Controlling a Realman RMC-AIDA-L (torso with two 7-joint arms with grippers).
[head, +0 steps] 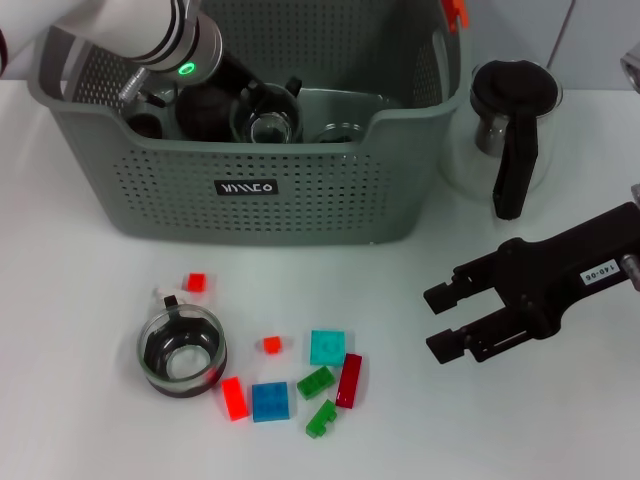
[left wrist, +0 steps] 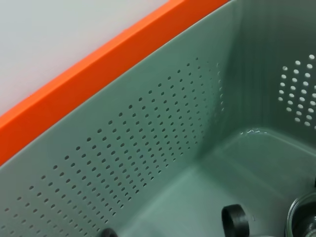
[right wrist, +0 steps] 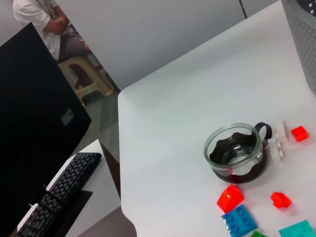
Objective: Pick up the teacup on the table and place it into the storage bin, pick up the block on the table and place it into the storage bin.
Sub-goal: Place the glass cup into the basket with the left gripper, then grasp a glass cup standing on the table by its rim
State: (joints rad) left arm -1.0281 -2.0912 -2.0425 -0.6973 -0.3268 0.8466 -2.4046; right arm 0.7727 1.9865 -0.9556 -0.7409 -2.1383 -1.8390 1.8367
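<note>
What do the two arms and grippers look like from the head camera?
The left arm is white with a silver ring, a black wrist section and a small green light. The right gripper is matte black and blocky, with two squared fingers and a small white label printed with characters.

White table (head: 80, 220): storage bin (head: 250, 200), teacup (head: 182, 352), blocks (head: 300, 385), kettle (head: 510, 130).

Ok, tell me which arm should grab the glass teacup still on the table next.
Probably the left. The right gripper hangs open and empty over the table, well to the right of the glass teacup with its black base. The left gripper is down inside the grey perforated storage bin, its fingers hidden.
</note>
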